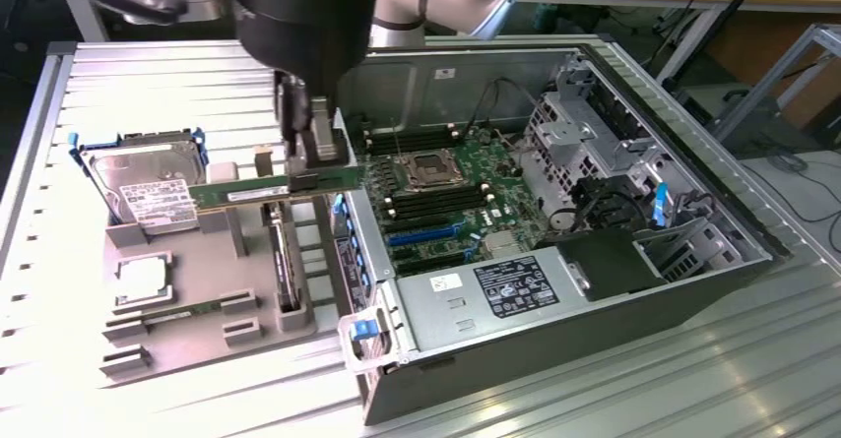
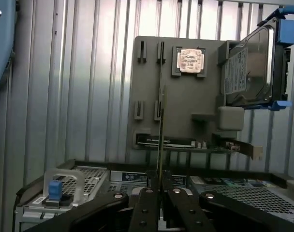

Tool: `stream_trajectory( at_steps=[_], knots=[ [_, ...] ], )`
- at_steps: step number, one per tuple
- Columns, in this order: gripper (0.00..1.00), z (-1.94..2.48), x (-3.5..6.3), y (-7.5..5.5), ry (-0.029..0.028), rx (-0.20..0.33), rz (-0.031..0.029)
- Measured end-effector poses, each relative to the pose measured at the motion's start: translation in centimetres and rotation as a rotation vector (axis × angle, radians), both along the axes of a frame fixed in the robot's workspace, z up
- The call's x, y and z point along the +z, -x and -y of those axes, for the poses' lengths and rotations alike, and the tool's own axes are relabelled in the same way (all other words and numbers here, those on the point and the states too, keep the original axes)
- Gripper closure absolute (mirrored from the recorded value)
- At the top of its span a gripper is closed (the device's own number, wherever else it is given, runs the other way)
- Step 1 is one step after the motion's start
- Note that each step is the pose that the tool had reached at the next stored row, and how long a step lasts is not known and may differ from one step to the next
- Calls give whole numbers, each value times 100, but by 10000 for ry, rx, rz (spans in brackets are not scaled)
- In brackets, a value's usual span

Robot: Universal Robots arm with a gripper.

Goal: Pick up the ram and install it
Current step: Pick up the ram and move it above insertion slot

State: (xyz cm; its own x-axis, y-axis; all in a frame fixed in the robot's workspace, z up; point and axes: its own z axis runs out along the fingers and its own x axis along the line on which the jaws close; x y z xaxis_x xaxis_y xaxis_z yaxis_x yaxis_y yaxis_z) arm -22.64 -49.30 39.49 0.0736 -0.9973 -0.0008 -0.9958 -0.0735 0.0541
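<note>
Clamping the ram [image 1: 263,191] near one end, the gripper [image 1: 313,169] hangs in the air above the gap between the grey parts holder [image 1: 197,261] and the open computer case [image 1: 552,340]. Its jaws are drawn in to a narrow slit with the green stick pinched between them. The ram lies level and clear of everything beneath it. Its long free end reaches toward the exterior view's left, over the holder and in front of the hard drive [image 1: 142,177]. In the wrist view the ram [image 2: 161,125] is seen edge-on as a thin line running out from between the two black fingers [image 2: 146,205], with the gripper [image 2: 161,191] closed on its near end. On the holder below sit the square silver-topped processor [image 1: 142,275], the hard drive standing on edge in its blue-clipped carrier, and an expansion card [image 1: 280,251] upright at the holder's edge nearest the case. Inside the case the motherboard [image 1: 447,202] lies flat, with its processor socket [image 1: 430,169] and the black memory slots [image 1: 405,143] beside it. The ram is not seated in any of those slots. Holder and case both rest on a ribbed metal table [image 1: 118,74].
</note>
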Motion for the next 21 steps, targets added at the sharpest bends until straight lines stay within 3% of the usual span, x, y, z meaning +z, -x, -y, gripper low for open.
stream_trajectory(
  at_steps=[6,13,15,21],
  knots=[
    [87,-4,0,-441,-2,4,-11],
    [87,-8,-1,-847,-7,8,-20],
    [87,-9,0,-1027,-7,11,-26],
    [87,-18,-1,-1729,-9,14,-49]
  ],
)
